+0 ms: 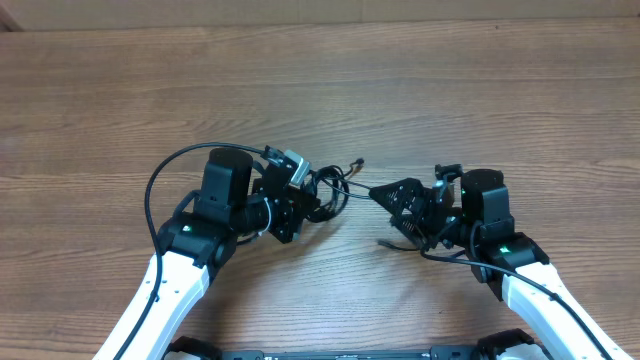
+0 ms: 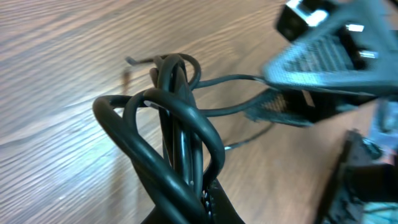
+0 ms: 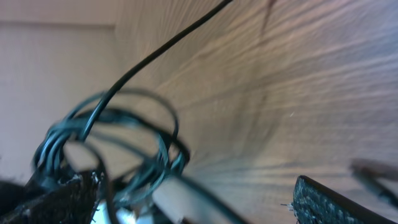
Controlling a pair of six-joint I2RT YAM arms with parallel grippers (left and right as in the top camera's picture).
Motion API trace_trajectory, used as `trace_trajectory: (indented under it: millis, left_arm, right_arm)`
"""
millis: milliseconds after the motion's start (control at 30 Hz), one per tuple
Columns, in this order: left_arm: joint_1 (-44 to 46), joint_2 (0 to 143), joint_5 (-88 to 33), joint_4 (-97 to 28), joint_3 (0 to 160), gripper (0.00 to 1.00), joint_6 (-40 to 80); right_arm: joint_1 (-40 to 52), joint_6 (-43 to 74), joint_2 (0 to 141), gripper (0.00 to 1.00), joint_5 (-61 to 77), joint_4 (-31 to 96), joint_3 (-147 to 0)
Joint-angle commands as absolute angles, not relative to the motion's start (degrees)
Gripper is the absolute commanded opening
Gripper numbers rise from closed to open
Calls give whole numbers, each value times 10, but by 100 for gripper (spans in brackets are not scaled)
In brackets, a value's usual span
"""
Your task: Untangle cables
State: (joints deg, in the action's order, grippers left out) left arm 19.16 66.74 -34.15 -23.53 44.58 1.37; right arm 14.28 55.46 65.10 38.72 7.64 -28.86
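The cables [image 1: 330, 188] are a small knot of thin black cords in the middle of the table, between my two arms. My left gripper [image 1: 314, 200] is shut on the bundle; in the left wrist view the looped cables [image 2: 177, 134] rise straight out of the closed left gripper [image 2: 208, 202]. One strand with a plug tip [image 1: 359, 163] trails up and to the right. My right gripper [image 1: 392, 212] stands open just right of the knot, fingers pointing at it. In its wrist view the cable loops [image 3: 115, 140] lie beside its left finger [image 3: 59, 199], apart from its right finger [image 3: 333, 202].
Wood-grain table [image 1: 320, 90] all round. Thick black arm cables loop beside the left arm [image 1: 160, 190] and under the right arm [image 1: 450, 255]. A loose thin strand [image 1: 388, 243] lies below the right gripper. The right gripper [image 2: 326, 46] also shows in the left wrist view.
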Motion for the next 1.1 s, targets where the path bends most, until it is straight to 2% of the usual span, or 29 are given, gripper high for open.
trace_trajectory:
  millis: [0, 333, 567, 633, 800, 1067]
  left_arm:
    - [195, 655, -256, -228, 465, 4, 20]
    - [195, 655, -30, -226, 564, 4, 81]
    - [195, 656, -53, -209, 573, 4, 170]
    - [195, 656, -86, -210, 573, 4, 138]
    - [195, 655, -215, -225, 573, 4, -44]
    - [195, 653, -159, -268, 573, 4, -154]
  right_arm:
    - [145, 561, 651, 100, 458, 89, -293]
    - [164, 585, 650, 100, 510, 106, -293]
    - [164, 583, 651, 100, 619, 42, -293]
    - [164, 551, 650, 100, 620, 21, -293]
    - [150, 462, 649, 100, 618, -52, -293]
    - [107, 370, 633, 100, 663, -188, -293]
